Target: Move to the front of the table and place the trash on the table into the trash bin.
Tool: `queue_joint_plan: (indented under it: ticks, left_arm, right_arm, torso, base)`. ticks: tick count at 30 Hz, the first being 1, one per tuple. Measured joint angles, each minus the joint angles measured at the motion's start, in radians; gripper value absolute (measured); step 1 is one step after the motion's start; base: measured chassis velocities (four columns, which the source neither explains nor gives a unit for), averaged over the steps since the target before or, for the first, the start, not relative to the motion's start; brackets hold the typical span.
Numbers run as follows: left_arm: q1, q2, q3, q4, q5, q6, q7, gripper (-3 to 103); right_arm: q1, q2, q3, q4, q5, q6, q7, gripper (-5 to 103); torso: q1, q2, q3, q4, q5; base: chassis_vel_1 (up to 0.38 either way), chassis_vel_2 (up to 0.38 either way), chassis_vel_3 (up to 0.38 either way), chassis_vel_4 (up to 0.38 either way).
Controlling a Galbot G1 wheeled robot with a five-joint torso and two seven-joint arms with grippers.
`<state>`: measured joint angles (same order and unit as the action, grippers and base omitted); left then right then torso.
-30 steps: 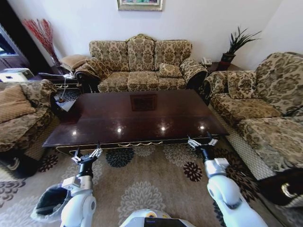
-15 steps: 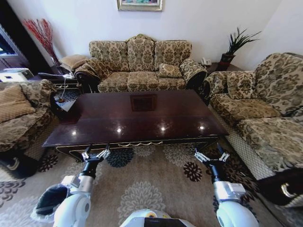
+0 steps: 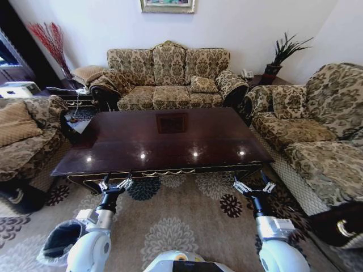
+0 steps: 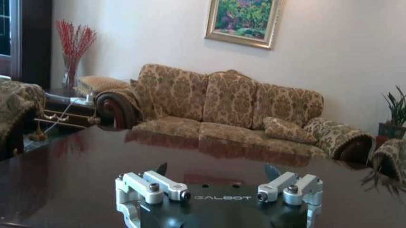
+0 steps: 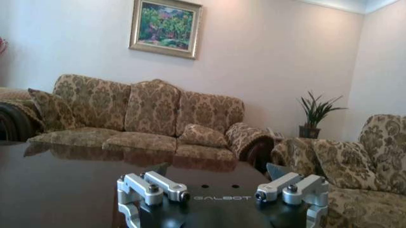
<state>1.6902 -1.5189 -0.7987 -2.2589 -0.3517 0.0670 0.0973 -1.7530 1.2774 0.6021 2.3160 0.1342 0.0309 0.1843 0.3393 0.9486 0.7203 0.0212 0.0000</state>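
I have the rig parked square to the near long edge of the large glossy dark brown wooden coffee table (image 3: 164,141), so I judge the driving part of the job finished. From the head camera its top reads bare: only ceiling-light glints and the reflection of the picture on the wall, no crumpled white paper and no clear bottle that I can pick out. The small round black trash bin with its pale grey-white bag folded over the rim (image 3: 59,242) sits on the patterned carpet (image 3: 170,218) at my left, just beside the left arm's shoulder; whether the scraps are inside I cannot tell from this angle.

The left gripper (image 3: 114,186) hangs just short of the table's front edge, jaws spread wide and holding nothing; the left wrist camera confirms the parted fingers (image 4: 161,185) over dark wood. The right gripper (image 3: 254,187) sits near the front right corner, likewise wide and empty. My reading: clearing looks done, or nearly so, pending a look into the bin
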Motion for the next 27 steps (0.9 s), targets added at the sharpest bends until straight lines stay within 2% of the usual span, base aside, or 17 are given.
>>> queue_joint_plan:
  ticks: [27]
  left_arm:
    - [0.000, 0.000, 0.000, 0.001, 0.001, -0.002, -0.002, 100]
  right_arm:
    - [0.002, -0.001, -0.001, -0.002, 0.002, -0.002, 0.002, 100]
  torso:
    - [-0.001, -0.002, -0.001, -0.0004, 0.0000]
  base:
    - [0.004, 0.004, 0.006, 0.004]
